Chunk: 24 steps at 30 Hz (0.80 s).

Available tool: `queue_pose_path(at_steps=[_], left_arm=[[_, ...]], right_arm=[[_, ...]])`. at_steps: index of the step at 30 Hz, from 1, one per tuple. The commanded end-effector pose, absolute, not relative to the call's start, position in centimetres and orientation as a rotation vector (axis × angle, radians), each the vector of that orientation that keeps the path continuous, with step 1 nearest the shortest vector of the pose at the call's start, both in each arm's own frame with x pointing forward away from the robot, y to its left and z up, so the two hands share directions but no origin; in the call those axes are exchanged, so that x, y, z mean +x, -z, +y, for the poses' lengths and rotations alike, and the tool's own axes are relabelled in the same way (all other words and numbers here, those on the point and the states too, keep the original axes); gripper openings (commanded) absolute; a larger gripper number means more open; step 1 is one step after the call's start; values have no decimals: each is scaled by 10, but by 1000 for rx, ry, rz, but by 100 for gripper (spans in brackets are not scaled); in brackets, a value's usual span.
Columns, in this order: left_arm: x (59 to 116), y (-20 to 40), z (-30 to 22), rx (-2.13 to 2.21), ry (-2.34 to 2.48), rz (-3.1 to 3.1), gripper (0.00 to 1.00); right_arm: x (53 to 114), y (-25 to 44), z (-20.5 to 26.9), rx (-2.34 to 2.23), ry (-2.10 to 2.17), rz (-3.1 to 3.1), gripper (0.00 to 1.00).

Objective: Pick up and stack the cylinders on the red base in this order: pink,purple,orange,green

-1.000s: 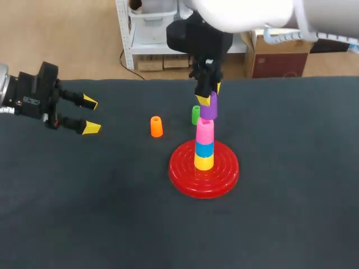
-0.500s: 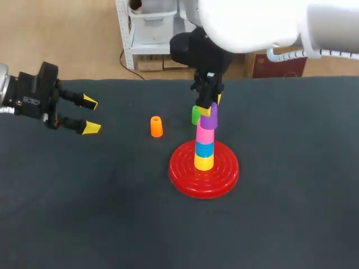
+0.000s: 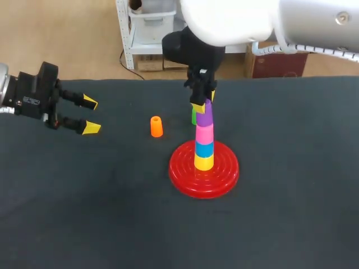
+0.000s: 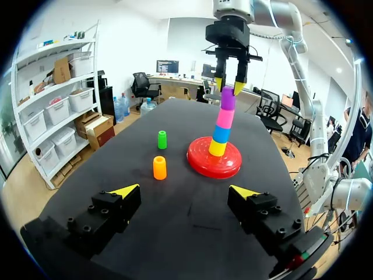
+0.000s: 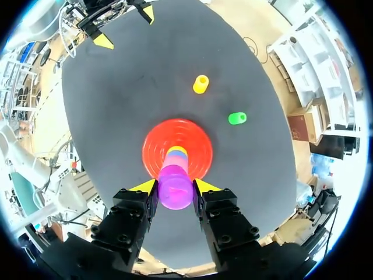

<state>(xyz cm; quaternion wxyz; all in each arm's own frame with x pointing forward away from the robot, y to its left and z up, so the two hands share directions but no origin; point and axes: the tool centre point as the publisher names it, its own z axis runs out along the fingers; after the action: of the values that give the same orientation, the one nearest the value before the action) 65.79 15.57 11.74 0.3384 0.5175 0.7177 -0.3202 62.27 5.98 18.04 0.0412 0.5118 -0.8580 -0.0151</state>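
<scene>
The red base carries a stack of yellow, blue and pink cylinders. My right gripper comes straight down from above and is shut on the purple cylinder, which sits on top of the pink one. In the right wrist view the purple cylinder fills the gap between the fingers. The orange cylinder stands left of the base, and the green cylinder is behind the stack, partly hidden. My left gripper hovers open at the far left, holding nothing.
The table is covered in black cloth. The orange cylinder stands between my left gripper and the base, the green one behind the stack.
My right gripper has lowered the purple cylinder and shifted slightly left, setting it onto the pink cylinder. The left arm has not moved.
</scene>
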Motion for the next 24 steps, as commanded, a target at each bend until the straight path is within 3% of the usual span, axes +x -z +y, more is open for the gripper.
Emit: queue_pose_path(at_steps=[1,24], left_arm=[[657,-116,156,1346,833,1865,100],[657,-116,156,1346,833,1865,100]], right_arm=[[622,-176,61,1555,38,-2625,0],[604,-170,50,1295,4,-2973,0]])
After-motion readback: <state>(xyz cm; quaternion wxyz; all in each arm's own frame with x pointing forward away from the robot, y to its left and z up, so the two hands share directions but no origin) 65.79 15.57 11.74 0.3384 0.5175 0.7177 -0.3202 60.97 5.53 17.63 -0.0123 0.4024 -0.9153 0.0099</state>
